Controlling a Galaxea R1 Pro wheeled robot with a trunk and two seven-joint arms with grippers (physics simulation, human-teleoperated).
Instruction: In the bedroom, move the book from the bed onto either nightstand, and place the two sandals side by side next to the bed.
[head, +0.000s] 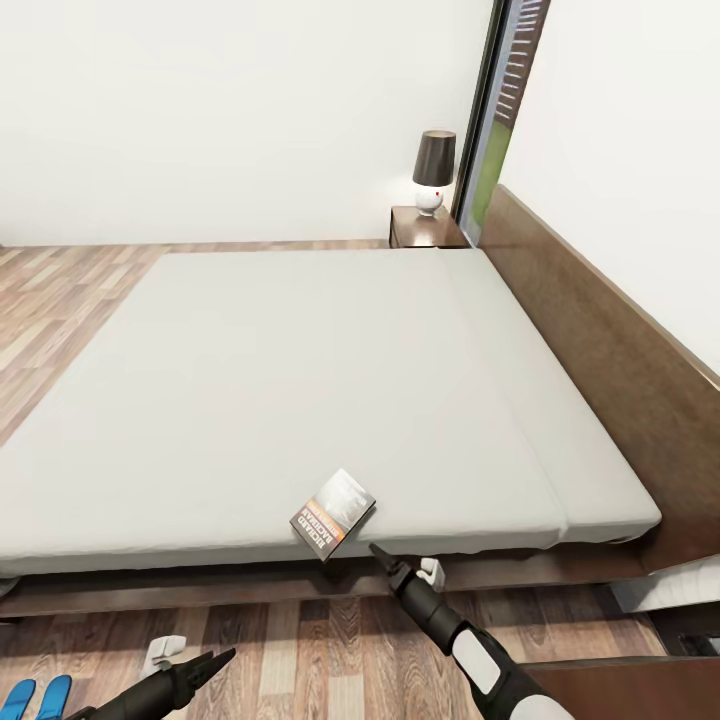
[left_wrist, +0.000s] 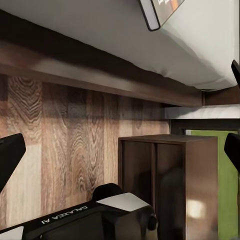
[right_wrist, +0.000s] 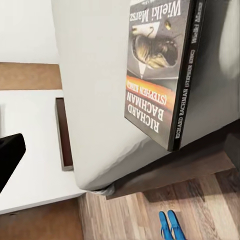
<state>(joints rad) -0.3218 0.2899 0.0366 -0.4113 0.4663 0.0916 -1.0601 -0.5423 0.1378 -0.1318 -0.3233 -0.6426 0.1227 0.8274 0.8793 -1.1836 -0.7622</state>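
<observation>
The book (head: 333, 513) lies on the off-white mattress of the bed (head: 300, 380), at its near edge, with one corner hanging past the side. Its dark cover with an orange band and "RICHARD BACHMAN" shows close up in the right wrist view (right_wrist: 160, 75), and its corner in the left wrist view (left_wrist: 160, 10). My right gripper (head: 403, 560) is open just below and right of the book, not touching it. My left gripper (head: 190, 657) is open, low over the floor. The two blue sandals (head: 35, 693) lie together on the floor at my far left, also the sandals (right_wrist: 169, 226).
A dark nightstand (head: 425, 228) with a lamp (head: 434, 170) stands at the bed's far corner by the headboard (head: 600, 330). Another brown cabinet (left_wrist: 167, 185) stands near my right side (head: 620, 685). Wood-plank floor (head: 300, 640) runs along the bed frame.
</observation>
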